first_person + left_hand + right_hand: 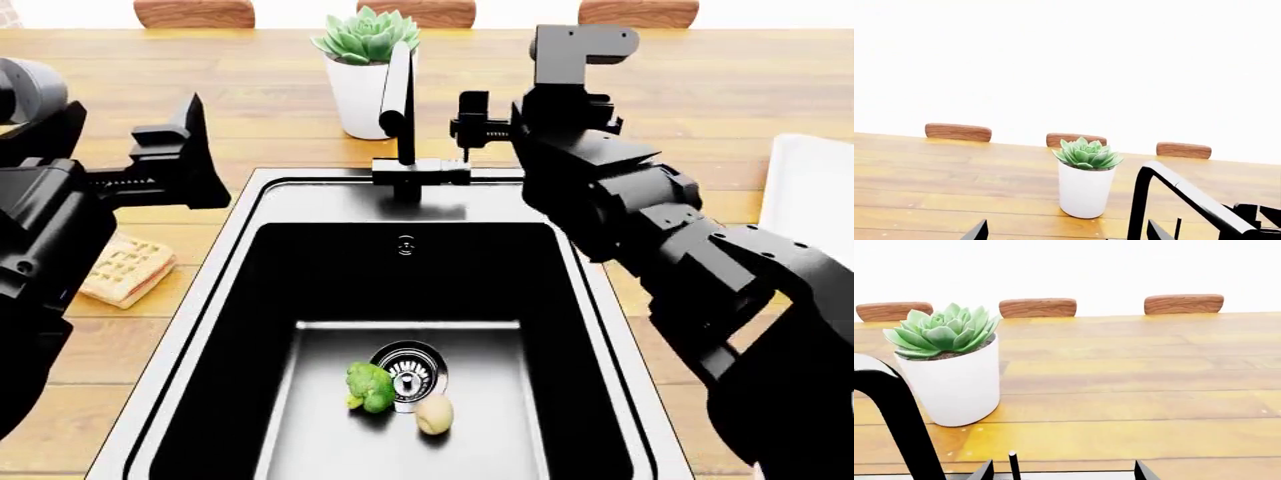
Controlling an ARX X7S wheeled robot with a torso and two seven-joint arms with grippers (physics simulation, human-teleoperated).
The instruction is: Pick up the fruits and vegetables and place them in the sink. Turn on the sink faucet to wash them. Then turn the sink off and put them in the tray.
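The right end effector [470, 125] hovers over the back rim of the sink [227, 270], just beside the faucet [398, 110], with the slim lever [1013, 464] standing between its two fingertips in the right wrist view; the fingers are spread apart and touch nothing. The left end effector [187, 150] hangs above the worktop [267, 110] on the other side of the faucet, a little farther from it, and its fingers are likewise apart and empty (only their dark tips show at the edge of the left wrist view). Well below and nearer the robot than both end effectors, the broccoli [370, 386] lies on the sink floor against the round drain [410, 368], and the potato [434, 414] sits just beside it, close to the drain as well. Beyond the faucet stands a white pot [360, 95] with a green succulent. A waffle [127, 270] lies on the worktop below the left end effector, outside the sink. The tray [807, 195] shows at the far right, past the right arm.
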